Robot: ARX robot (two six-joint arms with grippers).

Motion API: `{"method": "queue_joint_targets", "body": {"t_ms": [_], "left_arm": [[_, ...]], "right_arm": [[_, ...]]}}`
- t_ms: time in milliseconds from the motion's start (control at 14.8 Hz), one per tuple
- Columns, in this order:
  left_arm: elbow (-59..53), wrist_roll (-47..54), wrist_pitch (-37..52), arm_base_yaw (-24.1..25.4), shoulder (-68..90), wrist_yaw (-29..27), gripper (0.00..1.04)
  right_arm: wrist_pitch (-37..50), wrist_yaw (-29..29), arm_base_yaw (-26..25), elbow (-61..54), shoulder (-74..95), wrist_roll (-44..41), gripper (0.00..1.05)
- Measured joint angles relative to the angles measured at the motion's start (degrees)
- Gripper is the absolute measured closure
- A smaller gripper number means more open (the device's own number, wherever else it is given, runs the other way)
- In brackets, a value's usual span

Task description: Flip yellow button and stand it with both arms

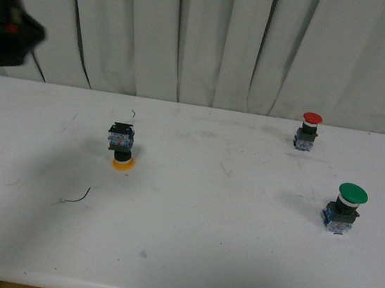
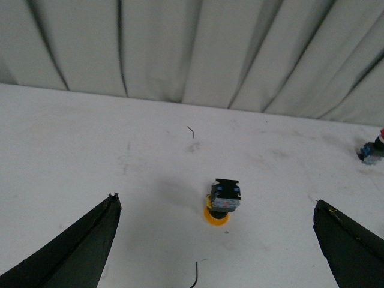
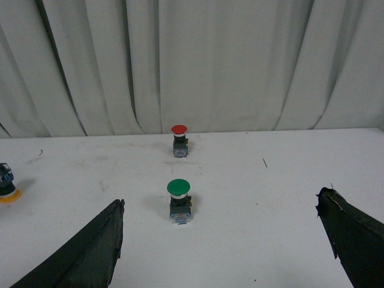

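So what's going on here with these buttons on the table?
A two-armed robot is lining up on the yellow button, which sits upside down on the white table, cap down and base up. Nothing is held yet. The left gripper is open and off the table, with that button ahead of it. The right gripper is open too, facing the green button and the red button, both upright and untouched.

table (image 1: pixel 233 263): matt, scuffed | curtain (image 1: pixel 227 42): cloth | yellow button (image 1: pixel 121 148): plastic
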Motion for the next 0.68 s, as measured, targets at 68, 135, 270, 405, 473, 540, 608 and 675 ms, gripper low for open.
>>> {"method": "queue_joint_targets", "body": {"t_ms": [68,135,270,405,473,540,608,675], "left_arm": [[6.32,1.27,-1.33,-2.86,7.76,-0.13,0.07],[12.41,2.23,-3.19,-5.07,14.45,-0.33,0.07],[23.69,3.61,-8.28,-7.19,25.40,-0.28,0.07],[29.05,4.59,-10.80,-7.41,30.23,-1.11,0.07],[30.23,4.96,-11.47,-7.43,31.23,-1.20,0.07],[31.41,5.22,-12.20,-7.43,32.20,-1.22,0.07],[32.41,5.60,-12.74,-7.43,32.94,-1.29,0.07],[33.88,6.08,-13.64,-7.41,34.07,-1.66,0.07]], "right_arm": [[-0.02,-0.02,0.00,0.00,0.00,0.00,0.06],[-0.02,0.00,0.00,0.00,0.00,0.00,0.06],[-0.02,0.00,0.00,0.00,0.00,0.00,0.06],[-0.02,0.00,0.00,0.00,0.00,0.00,0.06],[-0.02,0.00,0.00,0.00,0.00,0.00,0.06],[-0.02,0.00,0.00,0.00,0.00,0.00,0.06],[0.00,0.00,0.00,0.00,0.00,0.00,0.06],[0.00,0.00,0.00,0.00,0.00,0.00,0.06]]}}
